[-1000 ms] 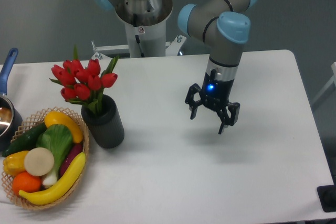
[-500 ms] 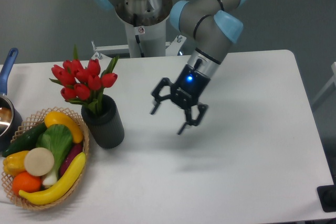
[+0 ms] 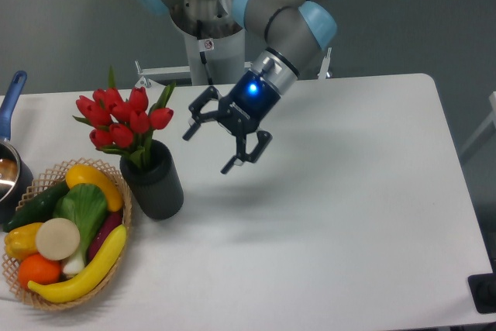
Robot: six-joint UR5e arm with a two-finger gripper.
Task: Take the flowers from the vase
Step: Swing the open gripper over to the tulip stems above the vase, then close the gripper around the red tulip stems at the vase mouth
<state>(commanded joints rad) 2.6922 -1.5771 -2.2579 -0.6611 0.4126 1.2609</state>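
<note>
Leftward my pincer [image 3: 208, 149] has swung since a second ago, now tilted and spread wide, grasping nothing, just right of the flowers [image 3: 124, 122]. Those stand in the vase [image 3: 153, 182] on the surface [image 3: 349, 215]

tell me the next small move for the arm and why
Probably keep easing the open pincer left toward the flowers, aiming at the stems just above the mouth of the vase. The pincer hangs tilted to the right of the bunch with a clear gap between them, and the flowers are untouched in the vase, so nothing can be gripped yet.
</note>
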